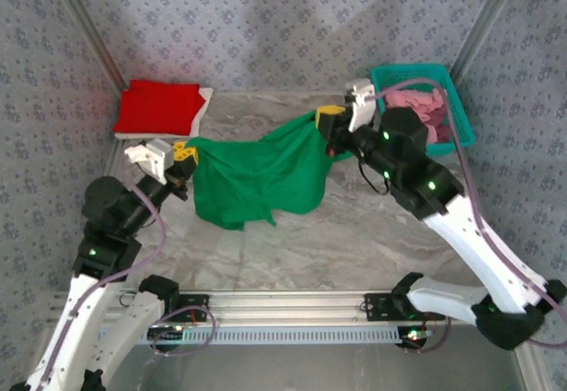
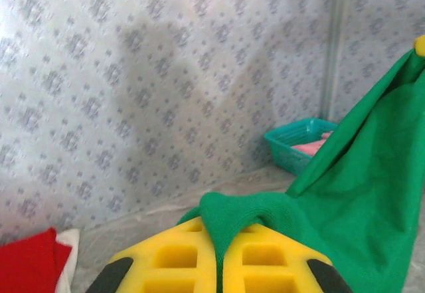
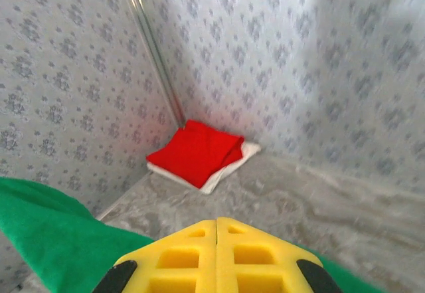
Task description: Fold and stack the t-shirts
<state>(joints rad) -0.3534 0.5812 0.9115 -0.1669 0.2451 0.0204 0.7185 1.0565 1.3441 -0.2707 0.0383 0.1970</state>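
A bright green t-shirt [image 1: 261, 174] hangs stretched in the air between both grippers, its lower edge hanging free above the table. My left gripper [image 1: 183, 153] is shut on its left end, and a fold of green cloth [image 2: 265, 216] is pinched between the yellow fingers [image 2: 172, 256]. My right gripper [image 1: 330, 116] is shut on the shirt's right end, with green cloth [image 3: 46, 233] spreading below its closed fingers [image 3: 179, 256]. A folded red t-shirt [image 1: 159, 107] lies on a folded white one [image 1: 205, 100] in the far left corner. The red shirt [image 3: 196, 150] rests on the white one [image 3: 232, 167].
A teal mesh basket [image 1: 461, 121] stands at the far right, holding pink cloth [image 1: 416, 107]. The basket [image 2: 299, 143] sits behind the hanging shirt. Patterned walls enclose the marble table [image 1: 292, 249] on three sides. A metal rail [image 1: 283, 302] runs along the near edge.
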